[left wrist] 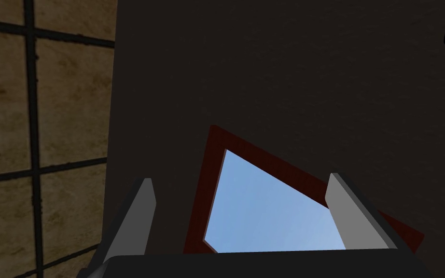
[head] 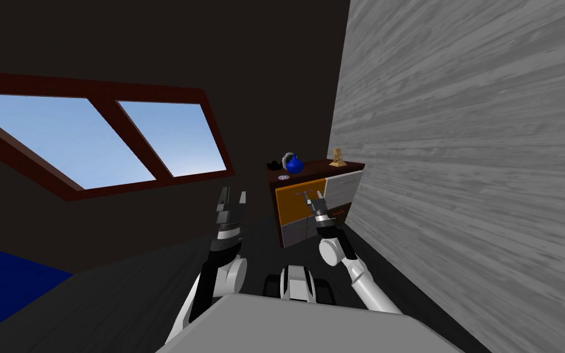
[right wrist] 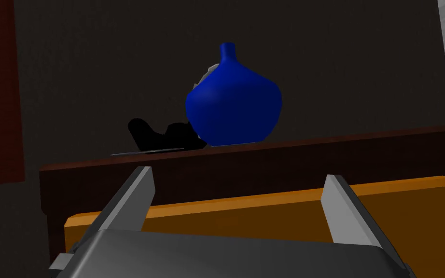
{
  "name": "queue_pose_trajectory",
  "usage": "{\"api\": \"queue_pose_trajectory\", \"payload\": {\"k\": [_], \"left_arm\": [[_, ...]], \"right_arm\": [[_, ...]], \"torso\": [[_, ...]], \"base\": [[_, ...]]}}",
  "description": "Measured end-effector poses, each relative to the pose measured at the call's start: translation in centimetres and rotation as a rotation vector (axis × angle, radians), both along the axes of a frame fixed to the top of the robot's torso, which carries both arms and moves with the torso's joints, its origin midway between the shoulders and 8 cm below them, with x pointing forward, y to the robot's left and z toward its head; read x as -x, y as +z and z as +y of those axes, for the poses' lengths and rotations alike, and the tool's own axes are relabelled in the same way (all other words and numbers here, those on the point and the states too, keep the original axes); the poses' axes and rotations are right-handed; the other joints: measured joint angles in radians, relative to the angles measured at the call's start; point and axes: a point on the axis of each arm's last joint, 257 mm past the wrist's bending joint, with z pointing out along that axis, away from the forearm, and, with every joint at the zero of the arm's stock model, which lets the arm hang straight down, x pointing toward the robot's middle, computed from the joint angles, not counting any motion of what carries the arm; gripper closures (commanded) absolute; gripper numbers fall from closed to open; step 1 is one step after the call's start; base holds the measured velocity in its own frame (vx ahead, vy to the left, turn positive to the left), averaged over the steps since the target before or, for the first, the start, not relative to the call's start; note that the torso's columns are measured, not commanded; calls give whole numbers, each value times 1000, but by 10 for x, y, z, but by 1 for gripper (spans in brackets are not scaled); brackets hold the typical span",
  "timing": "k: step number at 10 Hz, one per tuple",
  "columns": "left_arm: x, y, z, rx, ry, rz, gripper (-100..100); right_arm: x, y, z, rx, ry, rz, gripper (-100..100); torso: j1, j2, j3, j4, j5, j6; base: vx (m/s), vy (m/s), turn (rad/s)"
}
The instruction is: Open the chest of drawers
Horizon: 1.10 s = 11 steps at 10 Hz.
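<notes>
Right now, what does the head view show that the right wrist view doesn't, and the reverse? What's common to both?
Head view adds: the left gripper, raised to the left of the chest of drawers, and the grey drawer fronts beside and below the orange one.

Right wrist view adds: the right gripper seen close, fingers apart, with the upper edge of the orange drawer front just behind them.

Both share: the blue vase, the black object beside it, the dark brown top, the orange drawer front and the right gripper.
</notes>
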Motion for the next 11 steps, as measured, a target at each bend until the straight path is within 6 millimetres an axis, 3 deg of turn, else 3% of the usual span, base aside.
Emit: {"api": "queue_pose_trajectory", "payload": {"k": [11], "left_arm": [[0,0,0,0,0,0,0]], "right_arm": [[-34,-63,39,-296,225,219,-100]], "torso": [[0,0,0,0,0,0]], "base": [[21,-39,15]]}}
